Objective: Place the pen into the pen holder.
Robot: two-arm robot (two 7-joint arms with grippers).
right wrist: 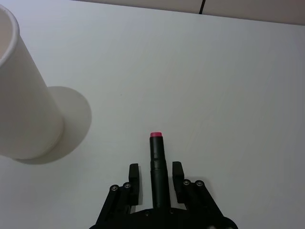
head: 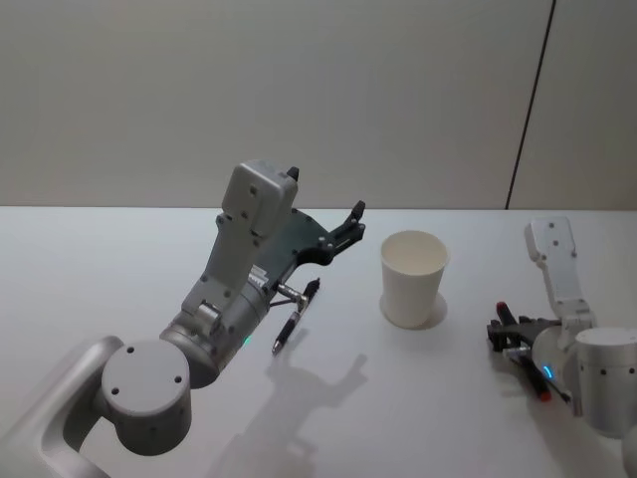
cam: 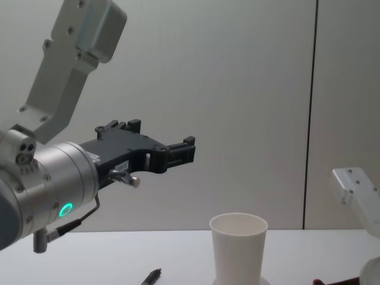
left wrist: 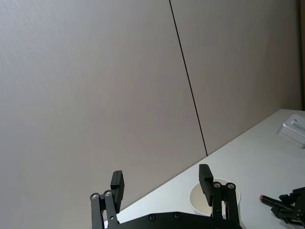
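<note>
Left arm is raised over the desk [head: 119,279], its left pincer [left wrist: 161,183] held in the air with the jaws spread wide and nothing between them, pointing toward the wall. Below it a black pen [head: 296,319] lies flat on the desk, on the robot's left of the cup [head: 413,279] and apart from it. The cup, white paper, stands upright near desk centre, mouth up, between the two arms. Right arm sits low at the right side. The right pincer [right wrist: 156,168] is down at desk level, right of the cup and apart from it. A red-tipped pen [right wrist: 157,162] runs along its middle, red end poking out forward. The pincer is not clamped on this pen but merely straddles it. Neither pen touches the cup.
</note>
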